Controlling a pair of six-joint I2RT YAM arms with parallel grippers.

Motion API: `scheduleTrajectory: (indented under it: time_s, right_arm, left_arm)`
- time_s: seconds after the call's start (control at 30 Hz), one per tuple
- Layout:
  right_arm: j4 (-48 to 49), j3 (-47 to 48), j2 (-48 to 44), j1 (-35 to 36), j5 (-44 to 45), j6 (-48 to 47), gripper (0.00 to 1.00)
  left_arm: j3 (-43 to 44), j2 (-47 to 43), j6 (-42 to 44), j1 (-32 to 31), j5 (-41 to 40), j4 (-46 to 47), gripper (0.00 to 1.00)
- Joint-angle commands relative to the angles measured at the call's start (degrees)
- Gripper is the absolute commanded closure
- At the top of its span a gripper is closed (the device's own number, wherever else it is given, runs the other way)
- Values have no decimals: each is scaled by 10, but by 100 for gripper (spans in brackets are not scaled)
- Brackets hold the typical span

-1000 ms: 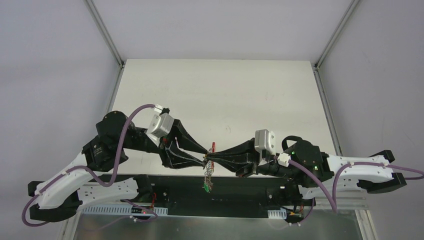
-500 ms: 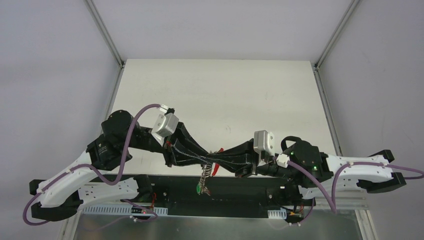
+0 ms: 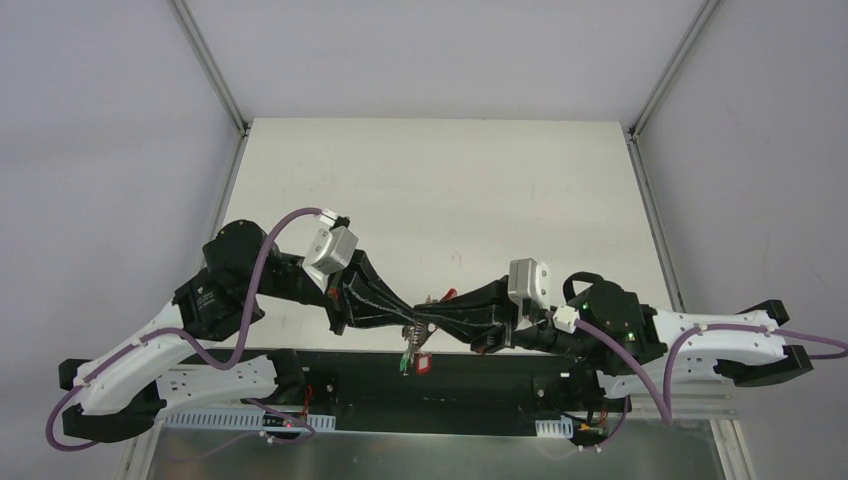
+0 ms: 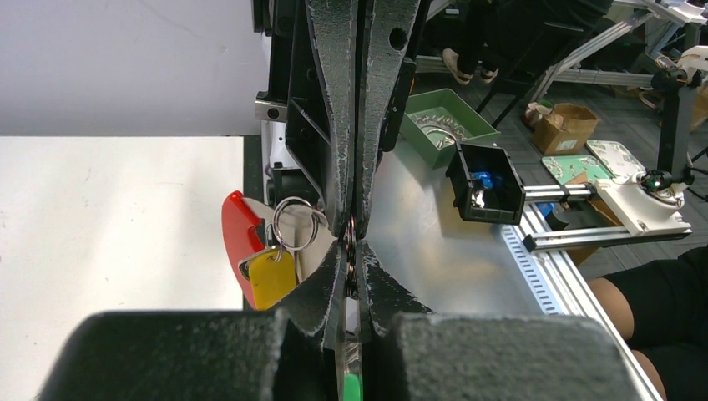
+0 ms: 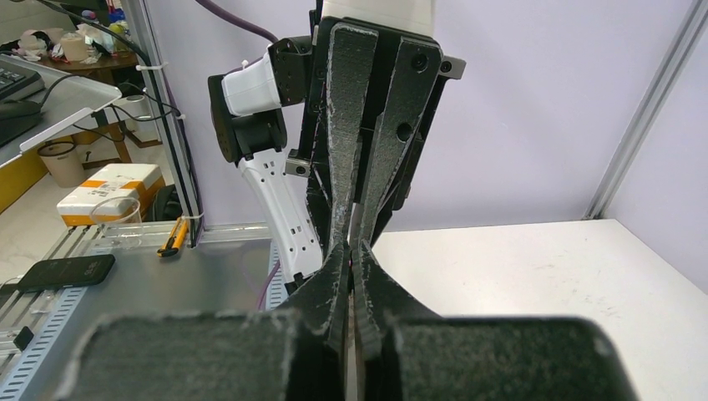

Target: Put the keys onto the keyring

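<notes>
My left gripper (image 3: 412, 322) and right gripper (image 3: 429, 322) meet tip to tip above the table's near edge, both shut. In the left wrist view my left gripper (image 4: 357, 259) pinches the silvery coil of the keyring (image 4: 356, 242), and the right gripper's tips (image 4: 355, 219) press on the same spot from the other side. The keyring's red arc (image 4: 233, 242), metal loops (image 4: 294, 224) and a key with a yellow tag (image 4: 271, 277) hang just left of the tips. A green tag (image 3: 404, 361) and a red piece (image 3: 424, 363) dangle below. The right wrist view shows my right gripper (image 5: 351, 255) shut on something thin, mostly hidden.
The white table (image 3: 450, 190) lies beyond the grippers. On the near side are a metal plate (image 4: 434, 251), a green bin of metal parts (image 4: 438, 125) and a black box (image 4: 488, 184). A phone (image 5: 67, 269) and a yellow cutter (image 5: 174, 238) lie on a side shelf.
The left gripper has closed. A red piece still shows above the fingertips and another now hangs below them. The coil and green tag hang shorter and closer under the tips.
</notes>
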Motion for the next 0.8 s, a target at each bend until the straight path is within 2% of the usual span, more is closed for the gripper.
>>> scheduleTrajectory:
  time_s: [0.0,0.13,0.17,0.3,0.43,0.57,0.77]
  right_arm:
    - [22,9,-22,3,9,9,100]
    - [-43,38,-30,3,12,23,98]
    - [-65,49,-32,3,12,25,92]
    - [-184,102,-34,3,37,34,76]
    - [-311,164,-24,3,53,38,63]
    - [-388,199,-13,3,82,61,50]
    - [-471,229,7,2,82,82,45]
  left_arm:
    - [6,3,-2,0,-1,5,100]
    - [13,11,-6,0,-16,-23,100]
    - [16,13,-6,0,-20,-33,100]
    - [24,24,-3,0,-26,-72,100]
    - [26,31,4,0,-30,-109,100]
    - [29,39,6,0,-29,-138,100]
    - [45,48,10,0,-24,-199,100]
